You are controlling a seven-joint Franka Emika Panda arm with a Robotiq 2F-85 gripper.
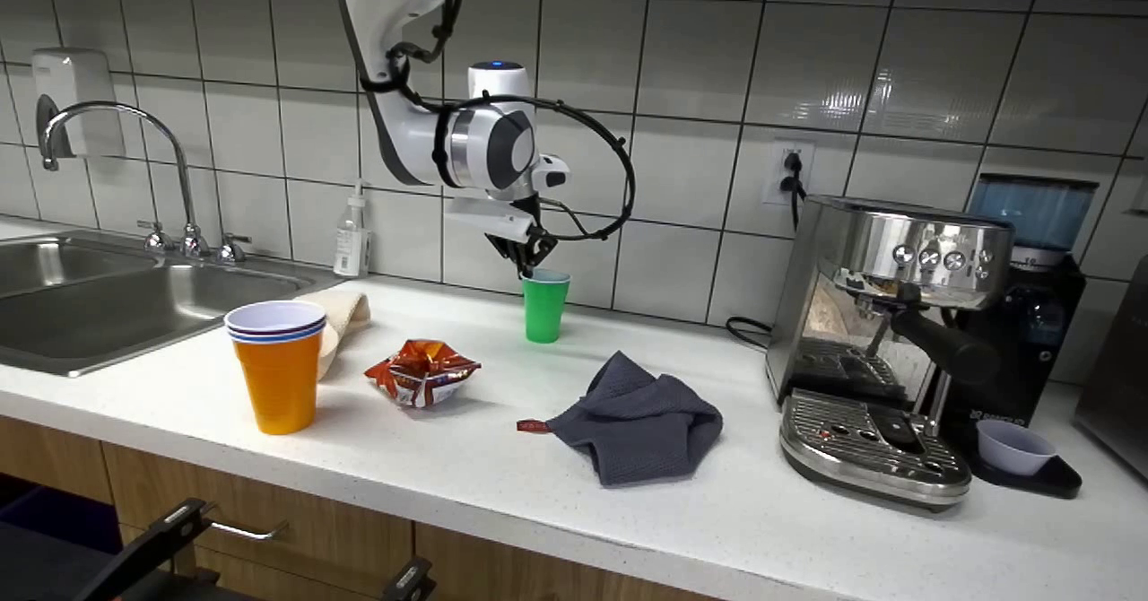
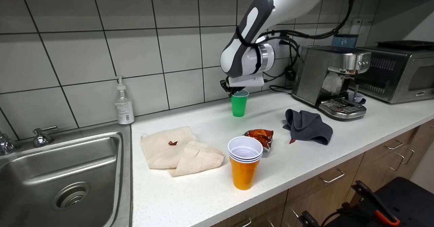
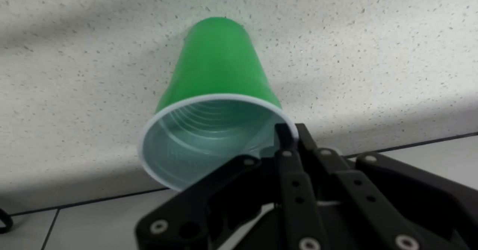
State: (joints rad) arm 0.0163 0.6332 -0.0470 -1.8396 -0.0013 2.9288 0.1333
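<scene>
Passage: open countertop (image 1: 547,378) between green plastic cup (image 1: 544,312) and grey cloth (image 1: 637,426). Obstacles: tiled wall (image 1: 677,242) close behind cup; foil snack bag (image 1: 423,372) and stacked orange cups (image 1: 280,378) sit nearer the front.

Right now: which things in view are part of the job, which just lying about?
Seemingly in the job:
- white-rimmed green plastic cup, pinched at its rim
- black two-fingered hand

Apparently lying about:
- stack of orange plastic cups
- shiny red-orange packet
- dark grey cloth
- folded beige cloth
- clear plastic pump bottle
</scene>
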